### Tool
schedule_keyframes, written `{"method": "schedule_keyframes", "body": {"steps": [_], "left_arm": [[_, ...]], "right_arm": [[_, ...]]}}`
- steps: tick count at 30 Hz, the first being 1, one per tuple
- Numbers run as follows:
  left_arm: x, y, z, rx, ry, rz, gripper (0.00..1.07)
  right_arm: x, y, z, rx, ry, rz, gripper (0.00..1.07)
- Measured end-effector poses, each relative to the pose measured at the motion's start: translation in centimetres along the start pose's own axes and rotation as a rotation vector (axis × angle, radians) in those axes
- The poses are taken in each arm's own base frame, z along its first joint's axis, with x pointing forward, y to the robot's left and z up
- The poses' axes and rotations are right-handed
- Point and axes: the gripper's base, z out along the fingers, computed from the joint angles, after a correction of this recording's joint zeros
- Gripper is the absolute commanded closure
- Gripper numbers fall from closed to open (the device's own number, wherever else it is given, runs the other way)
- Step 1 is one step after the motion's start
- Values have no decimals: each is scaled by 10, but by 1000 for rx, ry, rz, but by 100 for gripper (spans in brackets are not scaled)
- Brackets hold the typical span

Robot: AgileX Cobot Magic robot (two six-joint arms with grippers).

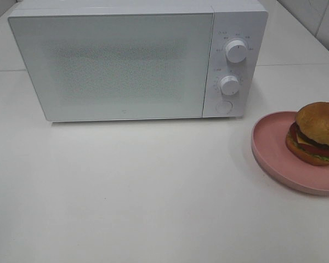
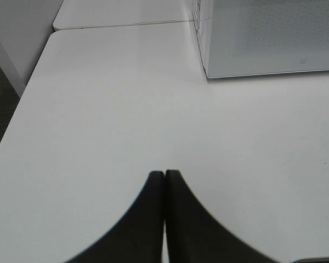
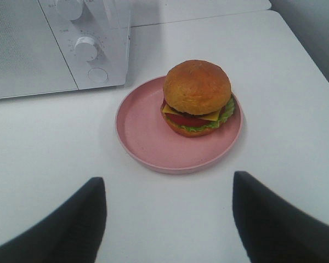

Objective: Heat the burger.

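Right pincer (image 3: 167,219) released, left pincer (image 2: 164,219) clenched empty; burger (image 3: 197,97) on pink plate (image 3: 145,137); microwave (image 1: 120,60) dial markings seemingly illegible.

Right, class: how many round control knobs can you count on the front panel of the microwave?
2. The upper knob sits near the top of the microwave panel; the lower knob is directly beneath it, above a flat round button.

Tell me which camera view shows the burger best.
The right wrist view: the whole burger sits centred on its pink plate, all layers visible. The high view shows it near the frame's right edge. The left wrist view misses it.
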Motion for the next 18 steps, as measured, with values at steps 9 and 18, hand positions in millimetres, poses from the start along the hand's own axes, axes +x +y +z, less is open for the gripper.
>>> {"method": "schedule_keyframes", "body": {"steps": [9,18], "left_arm": [[0,0,0,0,0,0,106],[0,0,0,0,0,0,106]], "right_arm": [[0,0,0,2,0,-2,44],[0,-2,0,23,0,-14,44]]}}
